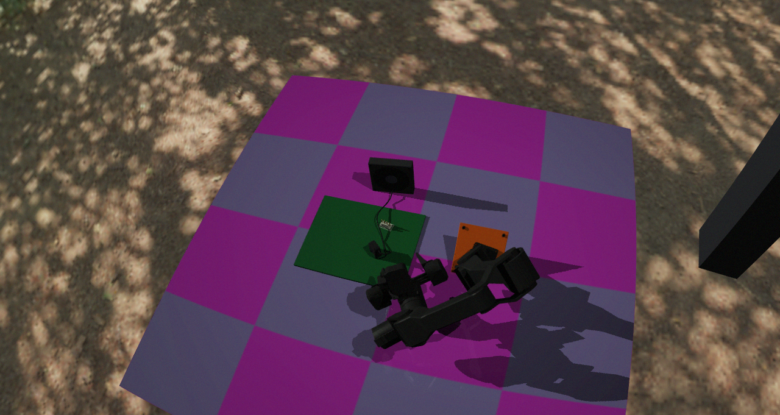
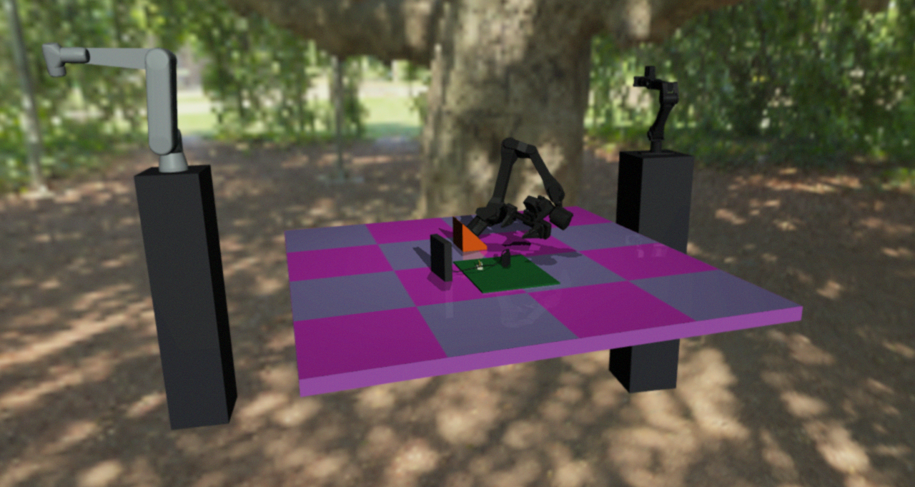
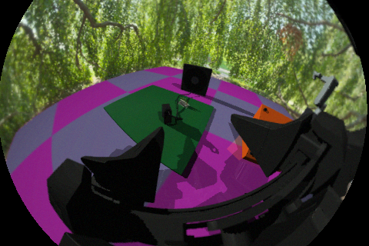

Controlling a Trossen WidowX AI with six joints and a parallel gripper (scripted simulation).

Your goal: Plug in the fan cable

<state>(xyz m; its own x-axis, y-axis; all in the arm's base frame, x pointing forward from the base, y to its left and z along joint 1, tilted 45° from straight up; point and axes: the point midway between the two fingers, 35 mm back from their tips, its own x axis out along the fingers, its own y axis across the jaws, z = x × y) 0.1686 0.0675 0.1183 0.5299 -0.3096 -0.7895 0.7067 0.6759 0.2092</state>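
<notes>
The black fan [image 1: 390,175] [image 2: 440,257] [image 3: 196,79] stands upright behind the green board [image 1: 333,237] [image 2: 518,277] [image 3: 136,104]. The pale fan header [image 1: 386,225] [image 2: 480,266] [image 3: 184,104] is near the board's fan-side edge, with bare pins showing. The thin cable runs from the fan past the header toward a black upright block [image 1: 375,248] [image 2: 505,257] [image 3: 166,114] on the board. I cannot tell the plug apart from that block. My gripper [image 1: 401,275] [image 2: 524,220] [image 3: 198,124] is wide open and empty, at the board's near side, short of the block.
An orange panel [image 1: 482,234] [image 2: 473,241] [image 3: 276,114] with dark corner holes stands to the right of the board, close beside my arm. A grey arm [image 2: 161,100] and another black arm [image 2: 665,103] stand on black pillars outside the checkered table [image 1: 294,106] [image 2: 358,330].
</notes>
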